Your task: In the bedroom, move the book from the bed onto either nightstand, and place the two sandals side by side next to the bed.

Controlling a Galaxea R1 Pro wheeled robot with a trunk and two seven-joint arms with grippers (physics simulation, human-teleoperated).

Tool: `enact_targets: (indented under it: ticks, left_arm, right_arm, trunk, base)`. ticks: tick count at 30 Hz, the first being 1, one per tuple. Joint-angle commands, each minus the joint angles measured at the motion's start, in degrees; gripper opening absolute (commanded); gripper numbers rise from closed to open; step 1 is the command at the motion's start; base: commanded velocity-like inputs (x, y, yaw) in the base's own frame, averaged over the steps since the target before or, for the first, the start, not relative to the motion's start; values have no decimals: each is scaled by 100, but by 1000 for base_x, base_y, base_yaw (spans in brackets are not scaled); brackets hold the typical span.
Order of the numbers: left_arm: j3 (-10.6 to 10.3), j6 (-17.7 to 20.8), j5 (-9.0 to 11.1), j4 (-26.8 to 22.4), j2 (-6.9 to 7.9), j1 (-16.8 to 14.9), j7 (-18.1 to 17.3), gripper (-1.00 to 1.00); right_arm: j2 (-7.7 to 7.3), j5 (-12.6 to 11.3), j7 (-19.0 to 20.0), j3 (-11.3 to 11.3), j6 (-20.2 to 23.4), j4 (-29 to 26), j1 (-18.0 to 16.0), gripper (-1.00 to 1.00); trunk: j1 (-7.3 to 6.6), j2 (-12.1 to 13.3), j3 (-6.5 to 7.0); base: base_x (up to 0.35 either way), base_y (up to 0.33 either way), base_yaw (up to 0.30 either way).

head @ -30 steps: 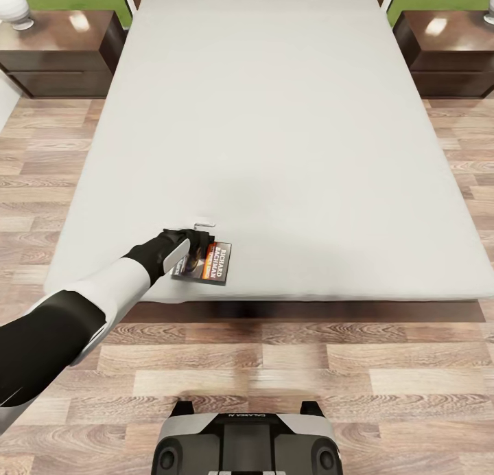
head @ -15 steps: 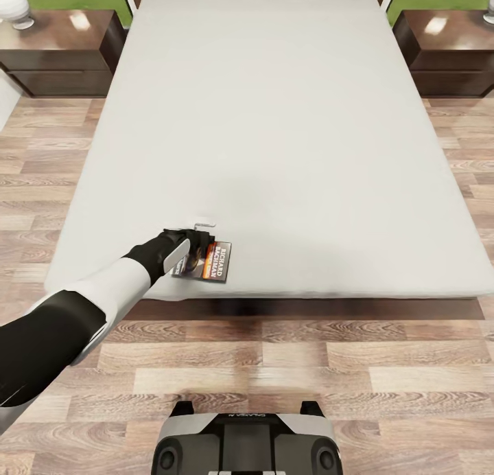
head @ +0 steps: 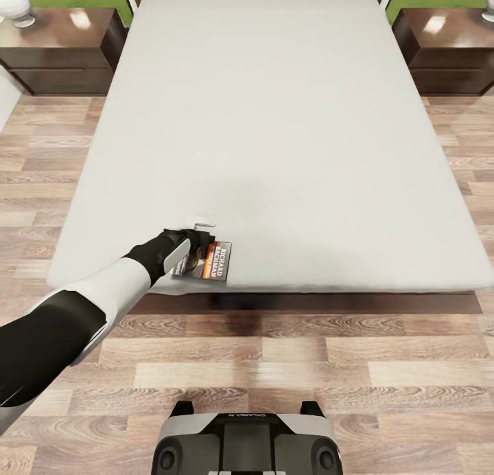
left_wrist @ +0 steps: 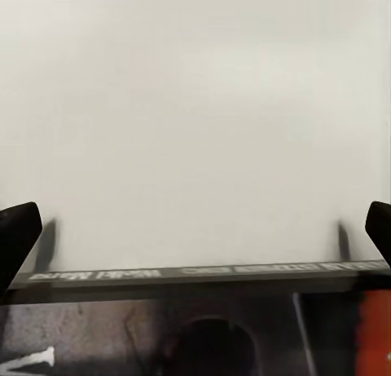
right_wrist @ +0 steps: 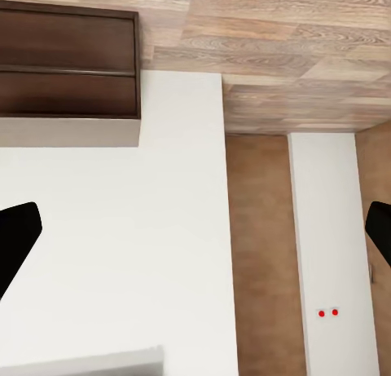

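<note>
Book point(head: 208, 261) flat on bed point(head: 274, 118), near mattress's foot edge, left of middle. Left pincer point(head: 200, 244) down over book's far end, fingers point(left_wrist: 16, 233) spread wide. Right pincer point(right_wrist: 195, 237) wide too, above pale surface.

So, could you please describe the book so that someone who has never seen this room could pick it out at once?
Look at the large light-grey bed in the middle of the wood-plank floor, then at its near edge toward the left corner. There the left gripper sits over a small thin book. Its dark cover, orange band and white lettering make it the one dark patch on the plain mattress.
</note>
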Motion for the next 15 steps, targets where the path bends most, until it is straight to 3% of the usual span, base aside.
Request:
enact_targets:
  ticks: [1, 15]
  left_arm:
    - [-45, 21, 61, -11, 3, -2, 42, 100]
    - [-45, -57, 61, -11, 3, -2, 42, 100]
  right_arm:
    - [-3, 56, -21, -49, 9, 13, -5, 100]
    - [-3, 53, -22, -49, 9, 13, -5, 100]
  trunk:
    - [0, -2, -2]
    - [0, -2, -2]
  base:
    - [-9, 0, 0]
    - [-3, 0, 0]
